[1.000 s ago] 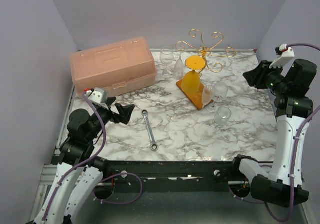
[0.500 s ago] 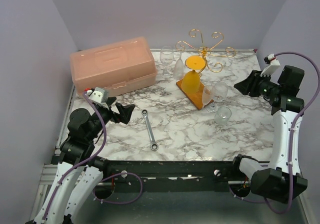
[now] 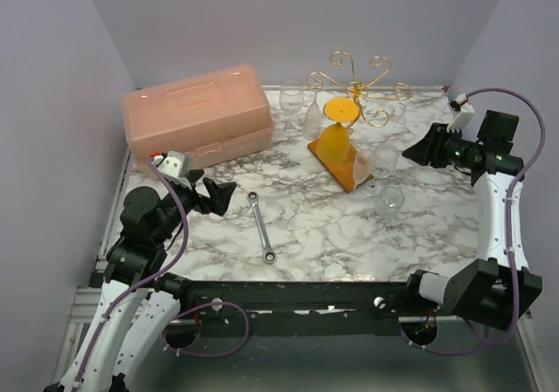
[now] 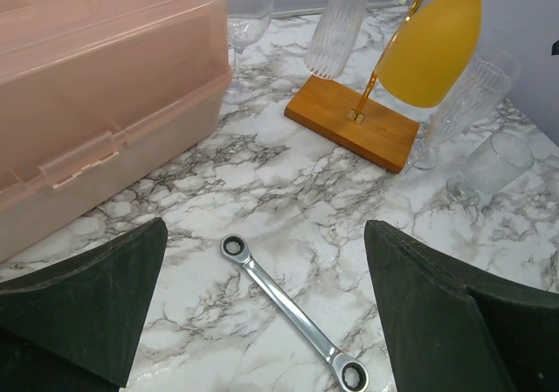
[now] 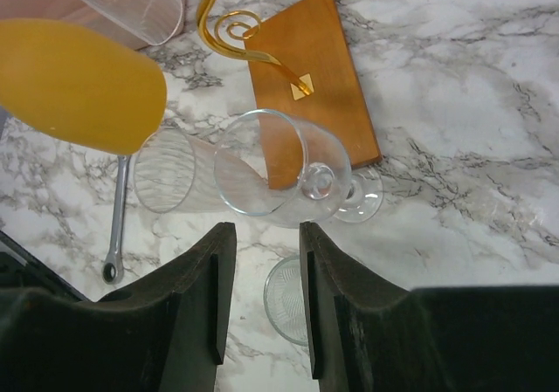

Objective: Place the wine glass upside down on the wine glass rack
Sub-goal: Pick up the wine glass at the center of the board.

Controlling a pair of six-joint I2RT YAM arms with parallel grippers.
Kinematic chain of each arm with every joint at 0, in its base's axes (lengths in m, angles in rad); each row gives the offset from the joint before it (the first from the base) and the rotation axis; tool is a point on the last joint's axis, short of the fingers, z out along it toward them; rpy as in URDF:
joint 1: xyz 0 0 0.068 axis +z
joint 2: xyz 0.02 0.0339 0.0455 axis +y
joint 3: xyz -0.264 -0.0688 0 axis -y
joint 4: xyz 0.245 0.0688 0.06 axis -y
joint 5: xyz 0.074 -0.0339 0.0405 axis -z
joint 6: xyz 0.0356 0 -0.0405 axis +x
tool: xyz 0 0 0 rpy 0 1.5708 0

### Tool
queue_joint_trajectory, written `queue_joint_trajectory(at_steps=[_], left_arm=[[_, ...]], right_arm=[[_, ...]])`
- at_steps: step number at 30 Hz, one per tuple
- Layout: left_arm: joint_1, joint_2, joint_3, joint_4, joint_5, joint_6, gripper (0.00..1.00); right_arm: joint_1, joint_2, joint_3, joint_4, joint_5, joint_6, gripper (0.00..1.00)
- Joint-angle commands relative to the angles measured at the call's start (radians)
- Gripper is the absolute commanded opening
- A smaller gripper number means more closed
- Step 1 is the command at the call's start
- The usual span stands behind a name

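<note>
**Wine glass not yet picked up; right hand lined up on it**

The task is at its opening step, as far as the views show. The clear wine glass (image 5: 279,169) stands upright on its foot on the marble surface (image 3: 349,235), just beside the near right corner of the wine glass rack (image 3: 358,85) base. No hand touches it. Grasping, lifting, turning it over and hooking its foot into a gold arm are all left to do.

The right hand (image 5: 260,235) hovers above and to the right of the glass. Its fingers are set to a narrow gap and hold nothing. In the wrist view the glass bowl sits just ahead of that gap, so this looks like the approach to a grasp. The left hand (image 4: 264,228) is spread wide and empty, high over the surface near the ratchet wrench (image 3: 261,226) and well apart from the rack.

The glass is transparent and smooth, with a rounded bowl, a short stem and a flat round foot. It is crowded. A ribbed clear glass (image 5: 170,178) stands right against its bowl on the left, and a short clear glass (image 5: 288,300) stands close by on the near side. Reaching in without knocking a neighbour will likely need care.

An orange wine glass (image 3: 334,139) already hangs upside down on the rack, over the orange-brown base. Several scrolled arms at the top look free. One more clear glass stands behind the rack, beside the pink toolbox (image 3: 196,117), and a ribbed one hangs upside down on the rack.
</note>
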Motion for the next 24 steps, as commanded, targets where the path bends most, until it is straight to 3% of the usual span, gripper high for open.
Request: queue_joint_trajectory(at_steps=[1,15,24], left_arm=[[0.008,0.004,-0.014,0.019,0.023,-0.005,0.99],[0.01,0.011,-0.012,0.019,0.026,-0.007,0.99],[0.01,0.009,-0.012,0.02,0.029,-0.006,0.98]], right_arm=[[0.003,0.045,0.048,0.024,0.018,0.009,0.42],[0.134,0.132,0.07,0.072,0.272,-0.001,0.41],[0.193,0.171,0.087,0.065,0.356,-0.021,0.4]])
